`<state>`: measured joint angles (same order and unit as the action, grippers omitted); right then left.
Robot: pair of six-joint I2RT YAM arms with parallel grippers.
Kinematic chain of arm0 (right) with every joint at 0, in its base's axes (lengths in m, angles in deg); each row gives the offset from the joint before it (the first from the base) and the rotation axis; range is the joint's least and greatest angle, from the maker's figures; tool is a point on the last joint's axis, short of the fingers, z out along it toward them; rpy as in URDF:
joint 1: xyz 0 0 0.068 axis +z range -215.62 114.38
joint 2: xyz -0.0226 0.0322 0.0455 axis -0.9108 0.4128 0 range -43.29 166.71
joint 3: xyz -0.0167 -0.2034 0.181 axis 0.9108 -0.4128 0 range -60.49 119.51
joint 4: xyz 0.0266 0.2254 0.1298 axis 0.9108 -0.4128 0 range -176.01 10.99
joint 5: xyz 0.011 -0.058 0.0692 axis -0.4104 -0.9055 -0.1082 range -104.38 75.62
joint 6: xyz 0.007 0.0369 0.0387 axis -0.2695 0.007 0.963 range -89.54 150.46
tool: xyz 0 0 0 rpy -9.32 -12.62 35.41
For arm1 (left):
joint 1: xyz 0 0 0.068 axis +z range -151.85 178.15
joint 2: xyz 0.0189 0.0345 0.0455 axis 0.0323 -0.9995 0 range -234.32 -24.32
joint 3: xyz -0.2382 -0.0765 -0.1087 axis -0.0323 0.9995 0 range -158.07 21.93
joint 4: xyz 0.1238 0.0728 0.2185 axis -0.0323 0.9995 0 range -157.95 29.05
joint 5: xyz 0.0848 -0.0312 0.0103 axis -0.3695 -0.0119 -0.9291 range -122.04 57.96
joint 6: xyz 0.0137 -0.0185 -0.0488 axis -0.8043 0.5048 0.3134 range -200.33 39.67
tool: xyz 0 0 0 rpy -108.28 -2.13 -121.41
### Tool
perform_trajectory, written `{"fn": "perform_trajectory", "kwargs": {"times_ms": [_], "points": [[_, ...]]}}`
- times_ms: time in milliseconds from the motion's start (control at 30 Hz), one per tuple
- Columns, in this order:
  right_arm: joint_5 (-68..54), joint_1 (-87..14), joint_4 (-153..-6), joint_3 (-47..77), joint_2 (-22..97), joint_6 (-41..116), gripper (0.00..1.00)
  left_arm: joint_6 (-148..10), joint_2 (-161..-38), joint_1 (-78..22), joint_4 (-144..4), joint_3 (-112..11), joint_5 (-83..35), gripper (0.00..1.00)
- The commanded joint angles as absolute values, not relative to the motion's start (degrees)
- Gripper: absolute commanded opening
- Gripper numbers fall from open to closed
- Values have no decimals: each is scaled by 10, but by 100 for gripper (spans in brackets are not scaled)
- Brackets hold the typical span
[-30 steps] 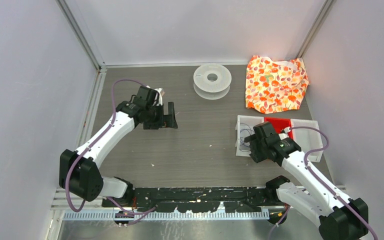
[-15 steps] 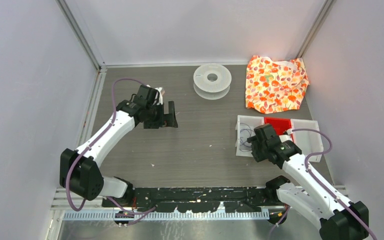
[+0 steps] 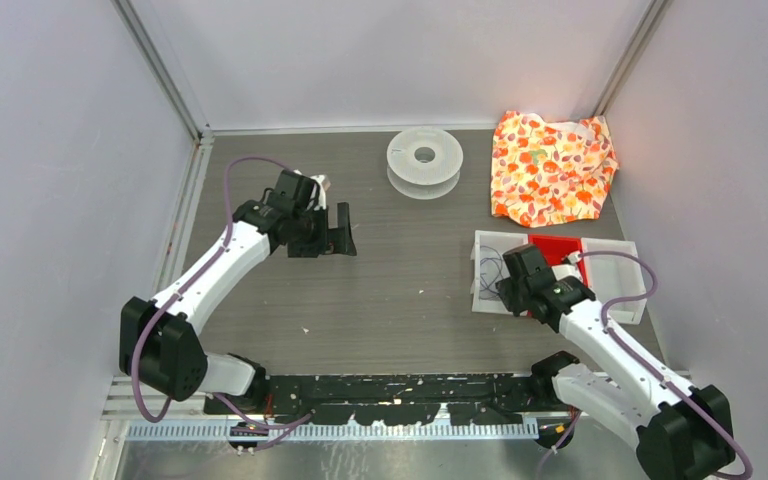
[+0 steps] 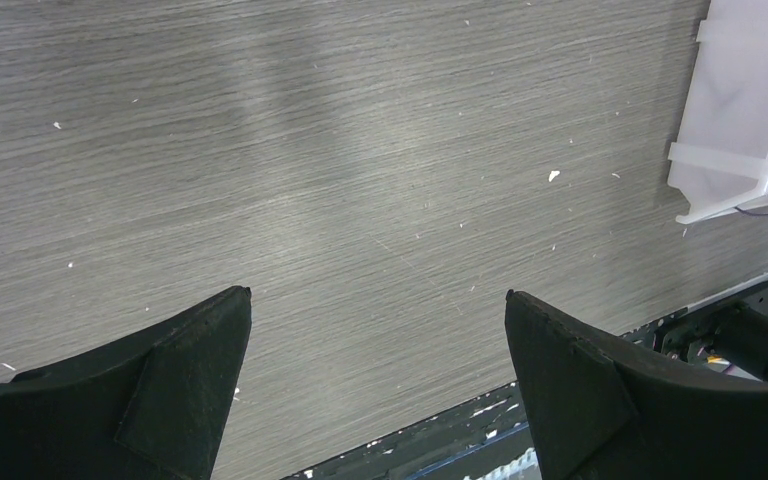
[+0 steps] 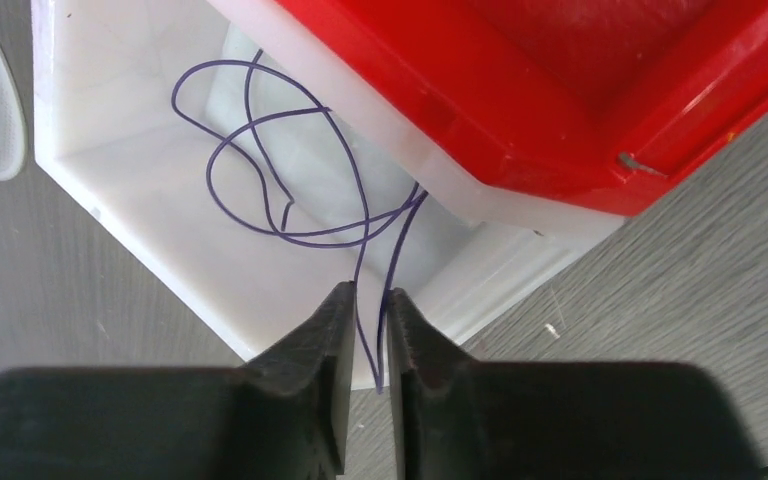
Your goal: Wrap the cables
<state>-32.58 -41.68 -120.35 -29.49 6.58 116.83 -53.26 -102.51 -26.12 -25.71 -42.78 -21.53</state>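
Note:
The cable [image 5: 260,190] is a thin purple wire lying in loose loops in the white tray [image 5: 110,170]; it also shows in the top view [image 3: 488,268]. My right gripper [image 5: 370,295] sits at the tray's near edge with its jaws almost together, and a folded bend of the cable runs between the fingers. In the top view the right gripper [image 3: 508,283] is over the tray [image 3: 480,300]. My left gripper [image 4: 378,295] is open and empty above bare table, far left of the tray [image 3: 340,232].
A red bin [image 3: 560,248] sits against the white tray, with another white tray [image 3: 620,262] to its right. A clear plastic spool [image 3: 423,160] stands at the back centre. An orange flowered cloth [image 3: 552,168] lies at the back right. Walls close in on both sides.
My right wrist has shifted slightly over the white tray and its hose has changed shape. The left arm has not moved.

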Motion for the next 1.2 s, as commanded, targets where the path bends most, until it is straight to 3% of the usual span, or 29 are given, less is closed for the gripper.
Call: {"fn": "perform_trajectory", "kwargs": {"times_ms": [0,33,67,300,467,600,767,967,1167], "points": [[-387,-414,-1192,-240,71,1112,12,-527,-1011,-265,-258,-446,-216,100],[-403,-414,-1204,-213,71,1088,3,-527,-1009,-266,-256,-448,-216,100],[-419,-414,-1217,-177,73,1063,1,-527,-1006,-267,-256,-450,-215,100],[-412,-414,-1238,115,122,813,1,-519,-981,-267,-273,-497,-190,100],[-245,-414,-1171,241,147,680,1,-529,-981,-267,-257,-574,-154,100],[-44,-414,-1124,308,167,628,1,-548,-979,-266,-238,-638,-130,100],[118,-414,-1098,324,197,631,1,-589,-991,-266,-189,-741,-56,98],[205,-414,-1044,269,194,662,1,-607,-1005,-267,-151,-811,90,97],[260,-414,-1005,248,199,689,1,-593,-982,-279,-220,-788,155,95]]}}
